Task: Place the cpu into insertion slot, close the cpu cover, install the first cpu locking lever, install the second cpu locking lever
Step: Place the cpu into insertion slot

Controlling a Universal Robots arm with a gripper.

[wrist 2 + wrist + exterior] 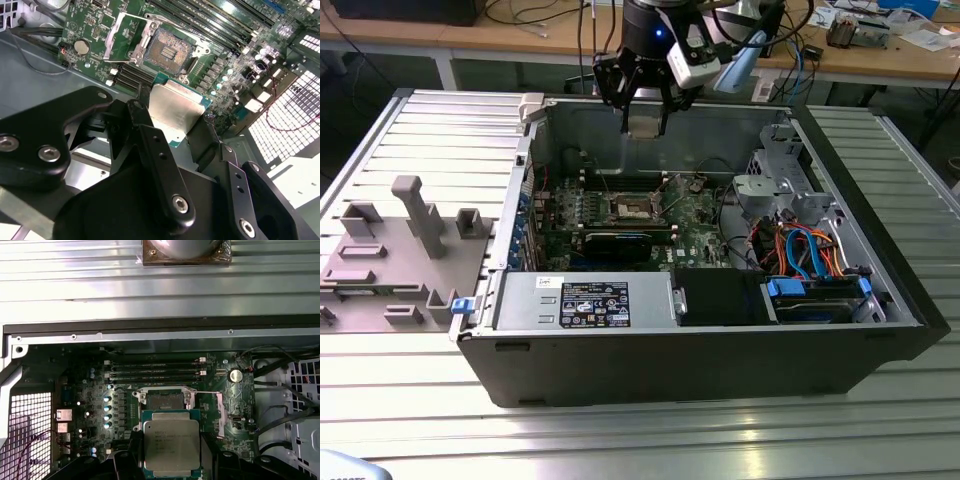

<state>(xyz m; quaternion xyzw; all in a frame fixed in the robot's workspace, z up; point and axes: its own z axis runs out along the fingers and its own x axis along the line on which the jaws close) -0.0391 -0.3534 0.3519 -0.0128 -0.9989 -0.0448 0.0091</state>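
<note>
The gripper (642, 118) hangs in the upper middle of the exterior view, over the far side of an open computer case (670, 370) that lies on a slatted metal table (880, 440). Its black fingers (142, 117) are closed partway, one against each of two opposite edges of the chip (642, 128), which they hold flat with its silver-grey top facing up. In both wrist views the chip (175, 112) sits squarely between the fingers, its green edge showing around the metal top.

The chip is in the air, clear of the board and not seated. The socket (635, 208) lies in the middle of the exterior view, on the green circuit board (695, 215), with nothing in it. In the second wrist view its dark square recess (167, 50) is bare, and the chip is near it but apart from it. The cover (126, 36) is swung open and stands tilted up beside the socket, between it and a round coin battery (81, 47). In the first wrist view the long black memory slots (155, 371) run just beyond the socket (162, 401).

Toward the exterior view's left, a grey tray (380, 270) of moulded holders rests on the table beside the case. In the case's near side is a grey power supply box (585, 300), and toward the exterior view's right a bundle of blue and orange cables (800, 250).
</note>
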